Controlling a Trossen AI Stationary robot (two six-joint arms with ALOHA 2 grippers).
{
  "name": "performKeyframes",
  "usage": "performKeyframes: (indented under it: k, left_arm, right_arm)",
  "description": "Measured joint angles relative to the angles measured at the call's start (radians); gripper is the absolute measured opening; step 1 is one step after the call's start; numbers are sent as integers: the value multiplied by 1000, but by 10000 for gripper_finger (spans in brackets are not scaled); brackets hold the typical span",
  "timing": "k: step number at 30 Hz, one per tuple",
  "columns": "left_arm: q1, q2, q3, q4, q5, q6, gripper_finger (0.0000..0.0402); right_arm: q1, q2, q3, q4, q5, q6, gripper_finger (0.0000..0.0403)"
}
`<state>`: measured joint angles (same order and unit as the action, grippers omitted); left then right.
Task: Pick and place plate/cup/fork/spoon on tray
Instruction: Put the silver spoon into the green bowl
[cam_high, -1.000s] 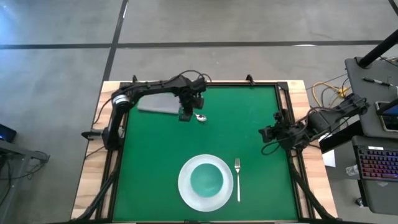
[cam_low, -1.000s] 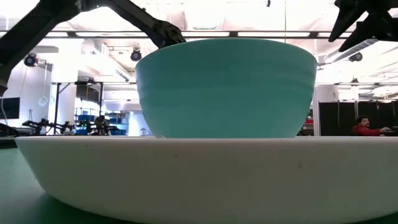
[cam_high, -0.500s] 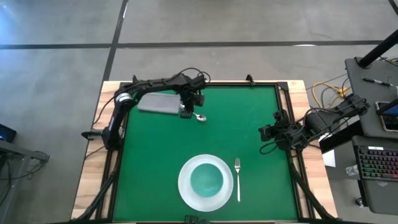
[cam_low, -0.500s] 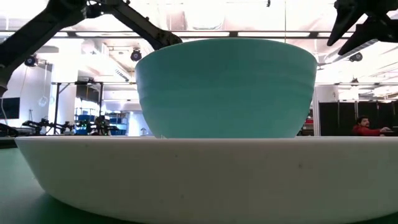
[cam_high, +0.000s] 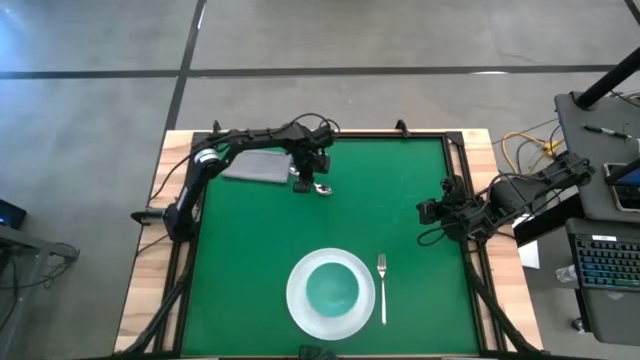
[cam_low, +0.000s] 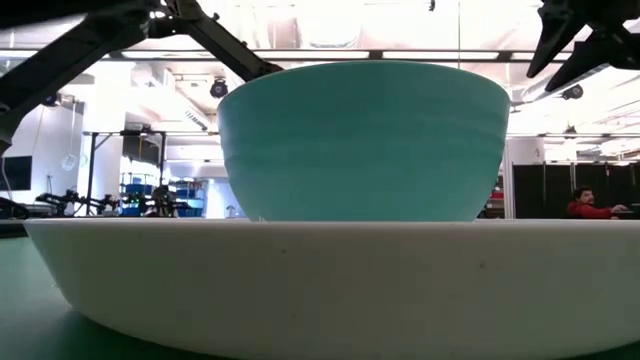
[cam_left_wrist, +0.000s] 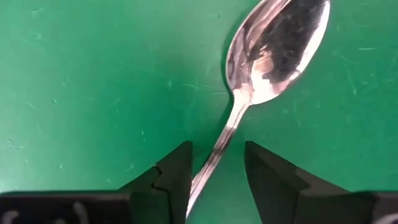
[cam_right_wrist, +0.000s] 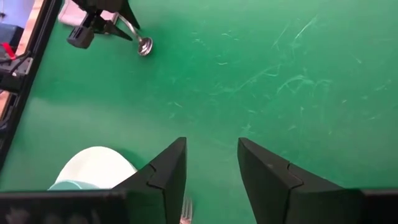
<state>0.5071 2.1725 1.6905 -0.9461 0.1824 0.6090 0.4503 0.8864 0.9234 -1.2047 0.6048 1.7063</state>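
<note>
The silver spoon (cam_high: 320, 188) lies on the green mat at the far left-centre, its bowl (cam_left_wrist: 280, 43) facing up. My left gripper (cam_high: 303, 183) is down over the spoon's handle, open, with one finger on either side of the thin handle (cam_left_wrist: 214, 155). I cannot tell whether a finger touches it. The teal cup (cam_high: 331, 290) stands inside the white plate (cam_high: 300, 305) near the front edge. The fork (cam_high: 381, 288) lies just to the right of the plate. My right gripper (cam_high: 424, 212) hovers open and empty at the table's right side.
A flat grey tray (cam_high: 255, 167) lies at the far left, just beside my left gripper. The cup (cam_low: 365, 140) and plate (cam_low: 330, 280) fill the low view. Bare green mat lies between the spoon and the plate. A person sits in the room behind (cam_low: 585, 205).
My left gripper has come down closer to the spoon's handle. The spoon lies where it was. My right arm has kept still.
</note>
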Motion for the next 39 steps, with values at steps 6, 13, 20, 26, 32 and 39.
performKeyframes:
  k: [6,13,20,26,32,39]
  left_arm:
    - [-18,9,0,28,-43,0,68]
    - [-20,7,0,41,-52,0,8]
    - [-39,-3,35,-25,-21,-30,2]
    - [-66,-52,61,-38,-7,-63,2]
    - [-103,-135,68,-80,8,-125,1]
    - [-162,-195,68,-197,1,-133,1]
  right_arm:
    - [0,0,0,-19,0,23,134]
    - [0,0,0,-20,0,29,132]
    - [0,0,-4,-23,0,46,134]
    - [0,0,-10,-23,0,49,132]
    - [0,0,-16,-23,-2,53,132]
    - [0,0,-31,-20,-22,118,127]
